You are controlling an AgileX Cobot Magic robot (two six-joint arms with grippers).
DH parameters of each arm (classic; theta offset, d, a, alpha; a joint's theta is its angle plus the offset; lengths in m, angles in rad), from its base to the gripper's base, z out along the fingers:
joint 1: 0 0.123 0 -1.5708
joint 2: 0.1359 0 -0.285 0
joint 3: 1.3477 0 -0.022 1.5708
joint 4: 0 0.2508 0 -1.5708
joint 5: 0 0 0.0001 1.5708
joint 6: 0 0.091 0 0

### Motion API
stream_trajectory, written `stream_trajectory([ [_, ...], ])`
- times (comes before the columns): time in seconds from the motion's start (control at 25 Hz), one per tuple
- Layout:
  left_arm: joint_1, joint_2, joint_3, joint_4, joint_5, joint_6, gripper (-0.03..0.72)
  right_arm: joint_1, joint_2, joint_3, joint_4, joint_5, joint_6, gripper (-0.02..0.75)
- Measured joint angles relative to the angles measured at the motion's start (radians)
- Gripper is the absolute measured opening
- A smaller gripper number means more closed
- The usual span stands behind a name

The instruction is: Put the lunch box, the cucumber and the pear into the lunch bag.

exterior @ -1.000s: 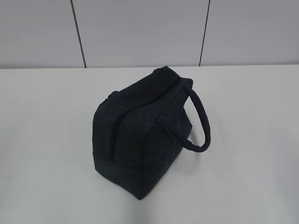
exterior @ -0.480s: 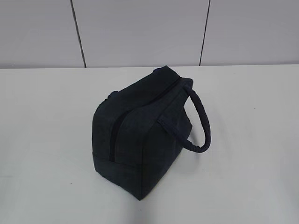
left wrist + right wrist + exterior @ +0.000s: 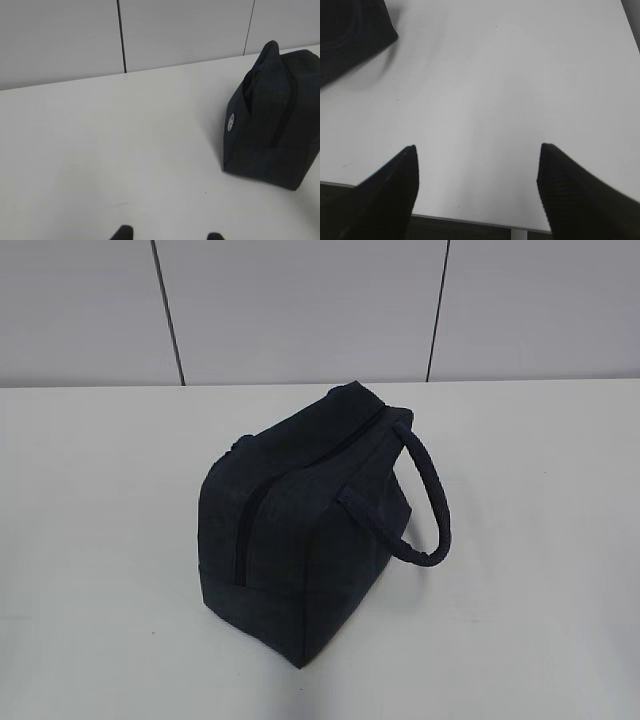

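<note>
The dark navy lunch bag (image 3: 300, 535) stands in the middle of the white table (image 3: 100, 540), its zipper shut along the top and down the near end, one loop handle (image 3: 430, 495) hanging to the right. It also shows at the right of the left wrist view (image 3: 275, 120) and as a corner at the top left of the right wrist view (image 3: 350, 35). My left gripper (image 3: 169, 234) is open and empty, high over bare table left of the bag. My right gripper (image 3: 477, 150) is open and empty above the table's near edge. The lunch box, cucumber and pear are out of view.
A grey panelled wall (image 3: 300, 310) runs behind the table. The table's near edge (image 3: 470, 220) shows under my right gripper.
</note>
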Motion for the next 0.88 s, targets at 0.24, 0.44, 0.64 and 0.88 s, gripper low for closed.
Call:
stream_trajectory([
  [0.24, 0.038, 0.000, 0.001, 0.000, -0.001, 0.000, 0.269, -0.005, 0.000, 0.000, -0.002, -0.004, 0.000, 0.570],
  [0.44, 0.196, 0.000, 0.001, 0.000, -0.001, 0.000, 0.267, -0.053, 0.000, 0.000, -0.002, -0.004, 0.000, 0.570],
  [0.64, 0.219, 0.000, 0.001, 0.000, -0.001, 0.000, 0.262, -0.060, 0.000, 0.000, -0.002, -0.004, 0.000, 0.570],
  [0.88, 0.219, 0.000, 0.001, 0.000, -0.001, 0.000, 0.252, -0.060, 0.000, 0.000, -0.002, -0.004, -0.001, 0.570],
])
